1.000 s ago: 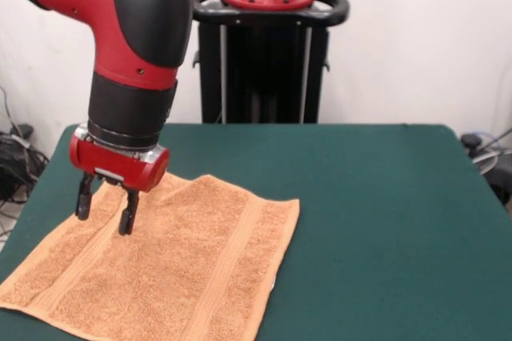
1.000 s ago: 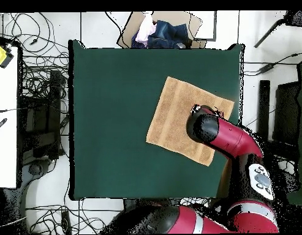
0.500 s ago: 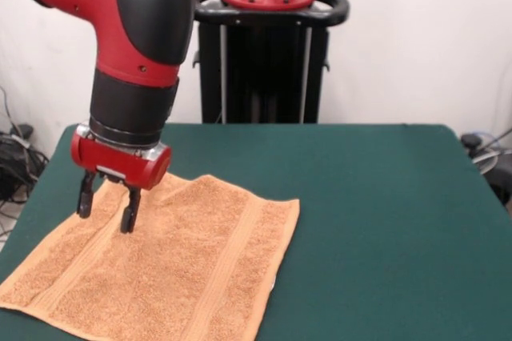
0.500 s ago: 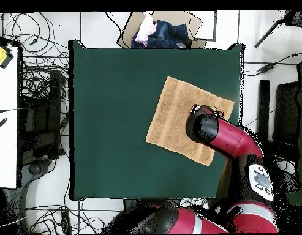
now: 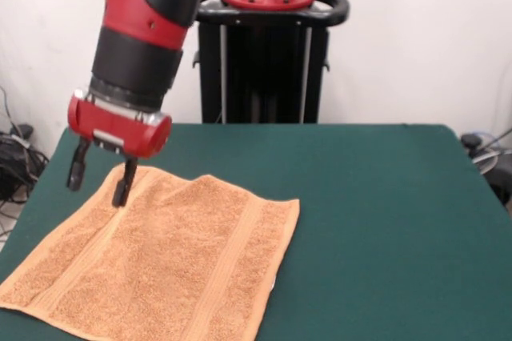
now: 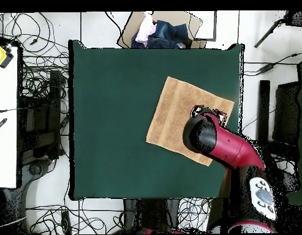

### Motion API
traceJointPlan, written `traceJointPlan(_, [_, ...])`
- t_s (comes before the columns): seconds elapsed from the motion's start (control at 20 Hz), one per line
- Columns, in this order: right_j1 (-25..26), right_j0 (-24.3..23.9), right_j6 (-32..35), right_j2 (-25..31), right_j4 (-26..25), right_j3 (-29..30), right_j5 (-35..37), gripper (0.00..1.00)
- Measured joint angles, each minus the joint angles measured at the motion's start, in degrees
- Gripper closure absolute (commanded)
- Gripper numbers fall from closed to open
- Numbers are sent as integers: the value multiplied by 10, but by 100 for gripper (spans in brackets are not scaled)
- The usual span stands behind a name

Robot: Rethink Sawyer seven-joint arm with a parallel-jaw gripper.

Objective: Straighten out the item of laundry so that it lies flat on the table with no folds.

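The orange-tan terry towel (image 5: 160, 265) lies spread flat on the dark green table (image 5: 384, 221) at its left front in the front view, with two woven bands running along it. In the overhead view the towel (image 6: 174, 116) sits right of the table's (image 6: 116, 122) middle. My gripper (image 5: 99, 180) is open and empty. It hangs a little above the towel's left part, with both black fingers (image 5: 122, 184) clear of the cloth. In the overhead view the arm (image 6: 205, 136) covers part of the towel.
The black pedestal (image 5: 264, 61) stands behind the table's far edge. A box of clothes (image 6: 159, 30) sits beyond the table's top edge in the overhead view. Cables lie on the floor at the left (image 6: 40, 92). A white bench (image 6: 5, 116) stands at far left.
My gripper has risen off the towel and shifted slightly left and back. The towel has not moved.
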Motion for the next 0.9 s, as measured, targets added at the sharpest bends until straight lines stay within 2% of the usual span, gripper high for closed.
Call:
traceJointPlan(0.2, [-35,0,0,-2,0,20,17,0])
traceJointPlan(0.35, [-58,1,0,-5,0,24,55,0])
traceJointPlan(0.55, [-95,1,0,-8,0,24,141,0])
traceJointPlan(0.9, [-119,1,0,-8,0,24,181,0])
